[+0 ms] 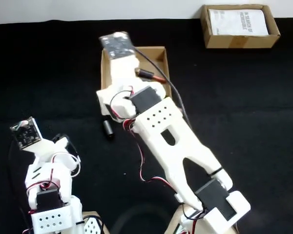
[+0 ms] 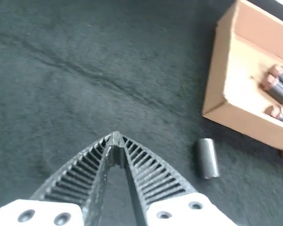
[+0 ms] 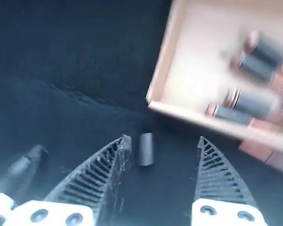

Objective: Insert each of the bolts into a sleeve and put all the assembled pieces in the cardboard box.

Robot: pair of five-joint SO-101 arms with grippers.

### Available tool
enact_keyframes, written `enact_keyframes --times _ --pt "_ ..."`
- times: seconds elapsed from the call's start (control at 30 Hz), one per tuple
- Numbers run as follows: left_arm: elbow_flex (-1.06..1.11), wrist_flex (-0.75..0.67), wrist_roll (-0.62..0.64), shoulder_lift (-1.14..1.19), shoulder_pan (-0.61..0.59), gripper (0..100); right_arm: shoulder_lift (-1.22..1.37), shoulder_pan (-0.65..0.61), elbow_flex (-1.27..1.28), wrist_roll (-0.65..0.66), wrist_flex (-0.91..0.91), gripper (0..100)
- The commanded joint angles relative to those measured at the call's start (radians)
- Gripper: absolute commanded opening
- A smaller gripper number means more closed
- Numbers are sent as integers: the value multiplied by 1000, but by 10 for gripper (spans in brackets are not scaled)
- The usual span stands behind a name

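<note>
Right hand (image 3: pixel 163 138) is hanging partly open just short of the sleeve (image 3: pixel 146 149) lying on the surface (image 3: pixel 61 70) beside the cardboard box (image 3: pixel 161 70), so it should be centring squarely before closing, while left hand (image 2: pixel 115 137) is sitting closed and empty.

this looks like a robotics lab or hobby workshop bench. the table (image 1: pixel 244 122) under me is draped in black cloth. my white printed-plastic arm (image 1: pixel 183 148) carries loose servo wires (image 1: pixel 138 156), and there is a bare circuit board (image 1: pixel 25 134) at a wrist. a small cardboard carton (image 1: pixel 239 41) holding a printed sheet sits at the far edge.
</note>
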Motion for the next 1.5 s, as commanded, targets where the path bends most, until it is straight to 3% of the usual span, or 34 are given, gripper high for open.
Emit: enact_keyframes --times 0.0,0.3,0.73,1.47 --pt "16 -5 9 -5 -73 9 38 -12 -12 -172 19 201" --pt "16 35 9 -4 -321 9 277 -13 -22 -176 -19 201" --pt "16 44 8 -5 -300 9 381 -99 -24 -51 -160 201" --pt "16 44 8 -10 -289 9 607 -91 -119 0 -199 180"
